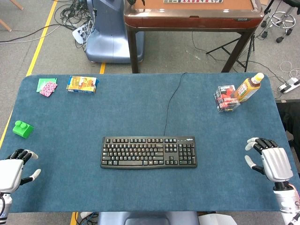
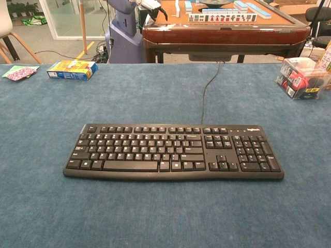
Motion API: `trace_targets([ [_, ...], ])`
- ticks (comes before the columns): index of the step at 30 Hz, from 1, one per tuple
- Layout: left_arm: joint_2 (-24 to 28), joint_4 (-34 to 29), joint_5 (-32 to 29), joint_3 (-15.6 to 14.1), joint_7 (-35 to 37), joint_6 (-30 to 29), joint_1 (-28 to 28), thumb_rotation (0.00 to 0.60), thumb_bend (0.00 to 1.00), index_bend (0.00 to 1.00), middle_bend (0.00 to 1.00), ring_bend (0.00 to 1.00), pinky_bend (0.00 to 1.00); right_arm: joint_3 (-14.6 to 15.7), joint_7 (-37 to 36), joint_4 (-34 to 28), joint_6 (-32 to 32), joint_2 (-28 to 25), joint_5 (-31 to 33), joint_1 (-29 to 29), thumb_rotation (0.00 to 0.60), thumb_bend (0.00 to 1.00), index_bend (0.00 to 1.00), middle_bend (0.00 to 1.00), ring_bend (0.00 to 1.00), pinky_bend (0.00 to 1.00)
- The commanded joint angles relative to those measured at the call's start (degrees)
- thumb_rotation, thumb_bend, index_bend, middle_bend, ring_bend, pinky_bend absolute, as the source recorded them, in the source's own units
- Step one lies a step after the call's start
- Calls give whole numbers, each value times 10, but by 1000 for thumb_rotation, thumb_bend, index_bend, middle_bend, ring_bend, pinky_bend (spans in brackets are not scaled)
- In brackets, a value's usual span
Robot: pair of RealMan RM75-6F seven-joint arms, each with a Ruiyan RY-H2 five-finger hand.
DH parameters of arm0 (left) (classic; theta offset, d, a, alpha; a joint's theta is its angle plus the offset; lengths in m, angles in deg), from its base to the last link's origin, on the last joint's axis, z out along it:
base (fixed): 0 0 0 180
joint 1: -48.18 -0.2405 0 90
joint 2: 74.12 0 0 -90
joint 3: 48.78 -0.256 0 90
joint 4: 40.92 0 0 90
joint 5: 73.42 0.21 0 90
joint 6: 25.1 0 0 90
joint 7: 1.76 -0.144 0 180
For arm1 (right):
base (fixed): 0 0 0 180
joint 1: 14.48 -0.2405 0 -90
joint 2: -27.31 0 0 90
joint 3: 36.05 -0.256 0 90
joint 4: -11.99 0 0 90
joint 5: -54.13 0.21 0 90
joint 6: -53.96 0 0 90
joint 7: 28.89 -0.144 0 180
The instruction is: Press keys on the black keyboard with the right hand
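Keyboard point(image 2: 173, 151) untouched; right hand point(image 1: 270, 161) well right of keyboard, fingers apart, empty; pressing not started, reach remains.

Both hands low at the near corners, holding nothing.
Left hand point(image 1: 14, 171) sits at the left edge, fingers apart and lightly curled. Right hand point(image 1: 271, 161) lies back-up at the right edge, fingers spread. Neither shows in the chest view.
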Motion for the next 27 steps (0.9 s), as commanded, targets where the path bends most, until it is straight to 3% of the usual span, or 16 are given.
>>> trace_targets([
  [1, 0, 1, -1, 0, 0, 1, 0, 600, 166, 454, 388, 264, 451, 0, -1, 0, 4, -1, 2, -2, 600, 155, 413, 211, 176, 276],
  [27, -2, 5, -7, 0, 2, 8, 0, 600, 166, 454, 388, 264, 451, 13, 0, -26, 48, -23, 15, -13, 600, 157, 413, 231, 177, 352],
])
